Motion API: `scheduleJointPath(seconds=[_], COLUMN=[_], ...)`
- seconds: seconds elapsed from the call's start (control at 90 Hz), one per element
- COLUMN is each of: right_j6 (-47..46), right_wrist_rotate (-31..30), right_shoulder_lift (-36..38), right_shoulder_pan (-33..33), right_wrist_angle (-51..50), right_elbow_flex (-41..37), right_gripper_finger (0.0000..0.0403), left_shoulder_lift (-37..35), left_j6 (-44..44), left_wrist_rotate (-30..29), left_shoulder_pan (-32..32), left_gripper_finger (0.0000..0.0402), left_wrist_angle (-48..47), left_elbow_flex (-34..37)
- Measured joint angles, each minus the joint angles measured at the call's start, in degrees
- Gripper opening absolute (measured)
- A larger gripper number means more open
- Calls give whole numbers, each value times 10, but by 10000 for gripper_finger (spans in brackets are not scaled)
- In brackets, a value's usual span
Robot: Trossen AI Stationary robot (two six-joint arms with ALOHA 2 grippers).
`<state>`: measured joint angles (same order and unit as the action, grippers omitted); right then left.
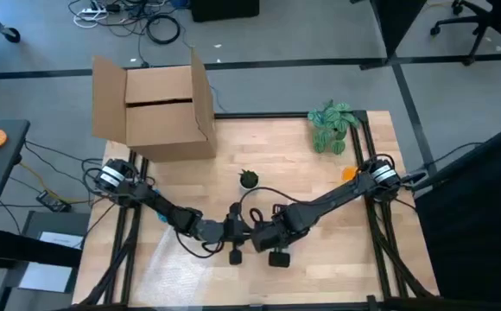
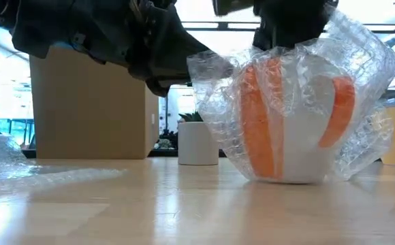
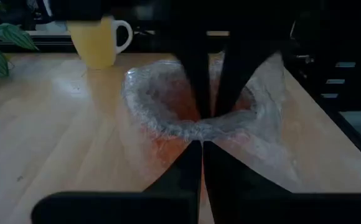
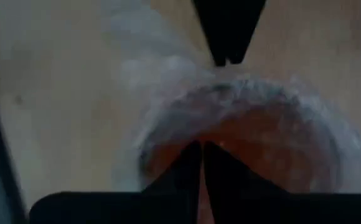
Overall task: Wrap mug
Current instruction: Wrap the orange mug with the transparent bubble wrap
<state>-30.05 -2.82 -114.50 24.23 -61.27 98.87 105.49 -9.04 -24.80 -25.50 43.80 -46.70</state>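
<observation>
An orange and white mug (image 2: 279,129) stands upright on the table, wrapped in clear bubble wrap (image 2: 368,82). In the high view both grippers hide it. My left gripper (image 3: 202,144) is shut at the wrap's rim, on the mug's left side. My right gripper (image 4: 202,146) comes down from above, its shut fingers in the wrapped mouth of the mug (image 3: 187,106). My left gripper pinches a raised edge of the bubble wrap (image 2: 201,64) at the mug's rim between its two fingers, slanting down from the table's left. That edge is drawn out toward the gripper. My right gripper's shut fingertips (image 3: 211,99) point down into the mug's mouth against the wrap (image 4: 255,99) tucked there; whether they pinch a layer I cannot tell.
An open cardboard box (image 1: 160,108) stands at the far left. A green leafy plant (image 1: 332,125) lies at the far right, a small potted plant (image 1: 249,179) just behind the mug, a yellow mug (image 3: 99,40) toward the right. Loose bubble wrap (image 1: 177,268) lies near left.
</observation>
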Motion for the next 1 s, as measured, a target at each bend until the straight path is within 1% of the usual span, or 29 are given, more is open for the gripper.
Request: scheduleJointPath(seconds=[0.089,0.211,0.333,0.467,0.556,0.633,0.778,0.889,1.0], right_j6=[0,-5,-15,-30,-34,-32,-28,-24,-11], right_wrist_rotate=[-6,-49,-84,-109,-113,-112,-80,-68,-73], right_shoulder_lift=[0,1,1,2,2,2,2,2,2], right_shoulder_pan=[4,5,4,-2,-5,-7,-6,-5,2], right_wrist_angle=[-36,-67,-74,-71,-46,10,86,82,36], right_elbow_flex=[27,40,30,-2,-31,-62,-98,-94,-49], right_gripper_finger=[0,0,0,0,0,0,0,0,0], left_shoulder_lift=[0,0,0,0,0,0,0,0,0], left_j6=[0,0,0,0,0,0,0,2,10], left_wrist_rotate=[0,0,0,0,0,0,-1,-2,-7], left_shoulder_pan=[0,0,0,0,0,0,0,0,0], left_gripper_finger=[0,0,0,0,0,0,0,0,0], left_wrist_angle=[0,0,0,0,0,0,0,0,0], left_elbow_flex=[0,0,0,0,0,0,0,0,0])
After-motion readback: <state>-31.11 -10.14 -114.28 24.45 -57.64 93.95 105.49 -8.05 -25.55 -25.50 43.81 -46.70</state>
